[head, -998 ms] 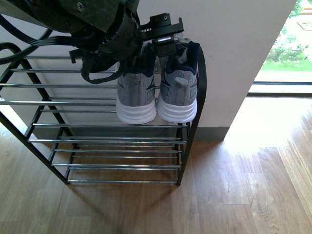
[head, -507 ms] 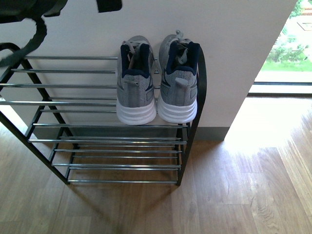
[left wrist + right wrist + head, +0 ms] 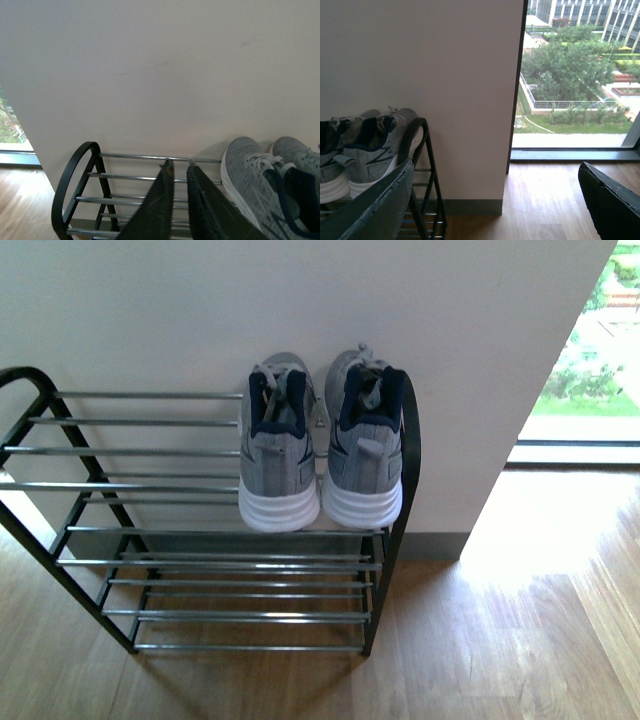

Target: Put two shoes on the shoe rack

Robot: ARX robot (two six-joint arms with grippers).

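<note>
Where the multi-tier shoe rack with black metal side frames and thin chrome bars (image 3: 130,451) stands against the pale plain wall (image 3: 150,310), the pair of grey knit sneakers with thick white soles and navy collars (image 3: 279,465) sits on its top tier. Both shoes are at the rack's right end in the front view, side by side (whether the soles actually touch is too close to judge). Their heels face the camera and their toes point toward the wall. The right-hand shoe lies just beside the rack's rounded right side frame. The rack's feet rest on a light wooden floor (image 3: 500,640).

Seen from the left wrist view, the left gripper (image 3: 179,164) has its two dark fingers (image 3: 155,210) drawn nearly together, with only a thin slit between them and nothing held. It points toward the rack's top bars, apart from the sneakers.

Seen from the right wrist view, the right gripper (image 3: 495,167) is spread wide with nothing between its fingers (image 3: 375,210). It is off the rack's right end, near a tall window (image 3: 570,75) that looks out on green trees.
</note>
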